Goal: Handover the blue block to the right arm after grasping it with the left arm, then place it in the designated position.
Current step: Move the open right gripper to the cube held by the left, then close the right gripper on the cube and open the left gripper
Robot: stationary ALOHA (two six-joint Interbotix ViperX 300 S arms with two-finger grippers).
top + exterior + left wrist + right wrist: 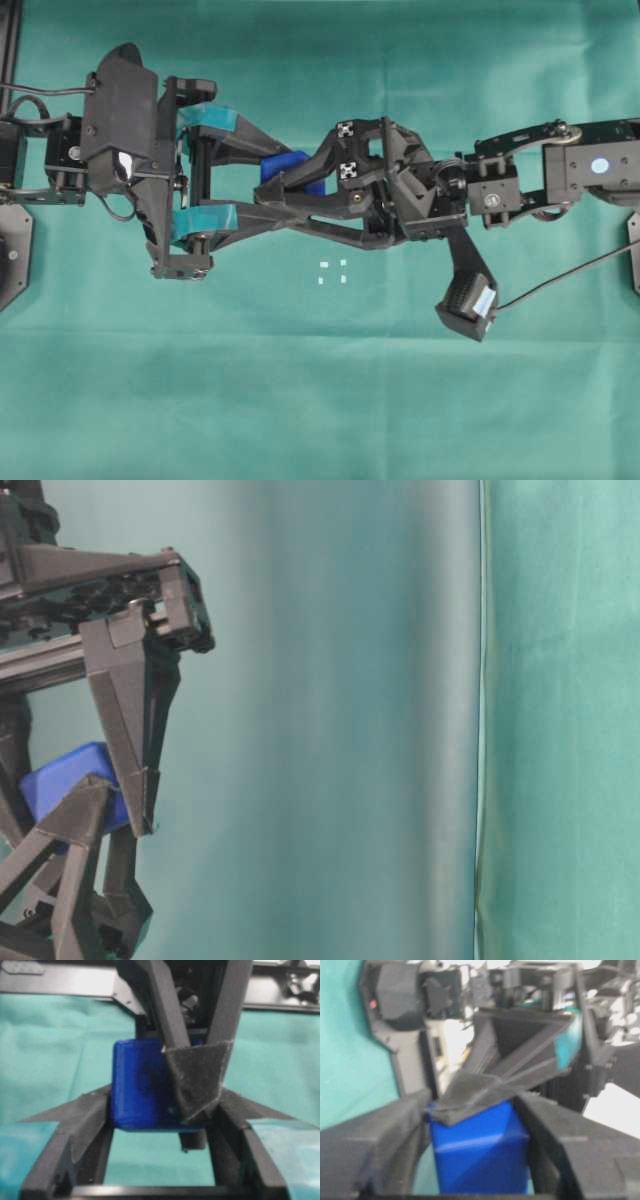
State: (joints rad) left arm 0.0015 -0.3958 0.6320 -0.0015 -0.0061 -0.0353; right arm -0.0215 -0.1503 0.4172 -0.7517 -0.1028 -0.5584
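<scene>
The blue block [285,165] hangs above the green cloth where the two arms meet. The left arm's gripper [300,180], with teal pads, is shut on it; in the left wrist view its fingers [90,1120] flank the blue block [137,1090]. The right arm's gripper [282,188], all black, comes from the right. Its fingers [395,1130] press on both sides of the blue block [480,1160], crossing the left fingers. The table-level view shows the blue block [65,780] at the far left among black fingers. The designated position [331,271], small white corner marks, lies on the cloth below the grippers.
Green cloth [320,400] covers the table. The right arm's wrist camera [466,300] and its cable hang out to the right of the marks. A black rail [10,50] runs along the far left edge.
</scene>
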